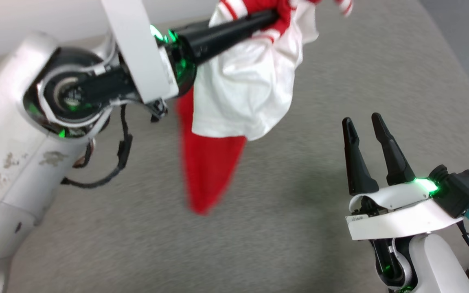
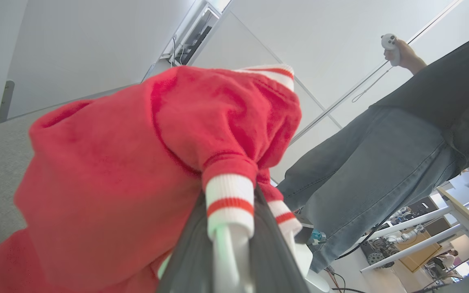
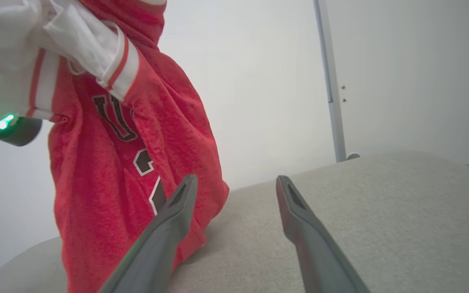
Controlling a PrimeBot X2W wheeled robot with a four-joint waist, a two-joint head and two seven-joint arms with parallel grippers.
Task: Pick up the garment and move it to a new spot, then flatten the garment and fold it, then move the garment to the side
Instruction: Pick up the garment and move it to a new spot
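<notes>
Your left gripper (image 1: pixel 270 18) is pinched tight on the garment (image 1: pixel 238 85) at a striped cuff, holding it up over the grey cushion (image 1: pixel 307 228). The white sleeve and red body hang beneath the fingers. Your right gripper (image 1: pixel 362 119) stands spread and empty, apart from the garment and off to its right.
</notes>
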